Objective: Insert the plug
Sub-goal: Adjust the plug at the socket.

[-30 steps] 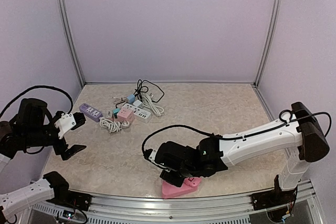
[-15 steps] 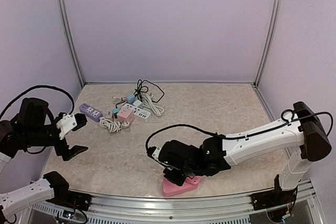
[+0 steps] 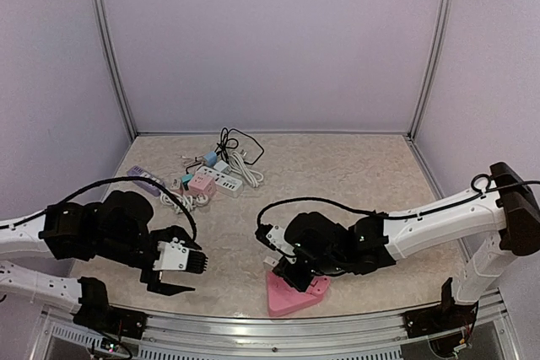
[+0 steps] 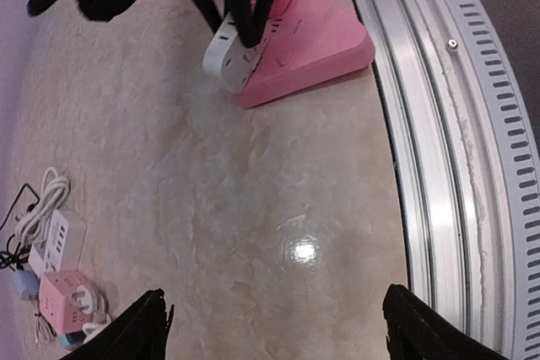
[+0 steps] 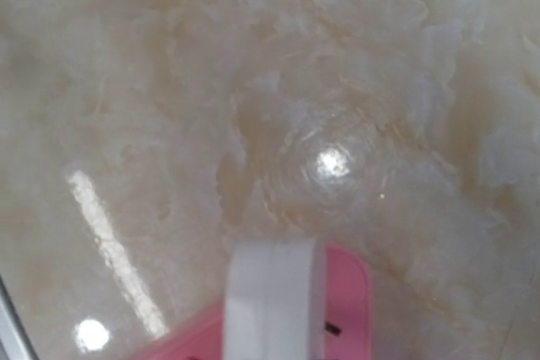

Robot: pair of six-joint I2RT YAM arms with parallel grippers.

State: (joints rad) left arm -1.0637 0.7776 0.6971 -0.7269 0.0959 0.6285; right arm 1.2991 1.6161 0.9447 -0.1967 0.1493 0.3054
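Right gripper (image 3: pixel 289 274) pinches the white plug (image 4: pixel 232 52) against the pink socket block (image 4: pixel 316 31) by the near edge; prongs seemingly not seated, pressing home remains. Left gripper (image 3: pixel 177 274) hangs wide open, empty.

Lab test booth; plain lilac walls (image 3: pixel 270 40); aluminium frame (image 3: pixel 110 48)

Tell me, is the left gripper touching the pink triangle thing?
Apart. The left wrist view shows a wide stretch of table between the left gripper and the pink power strip.
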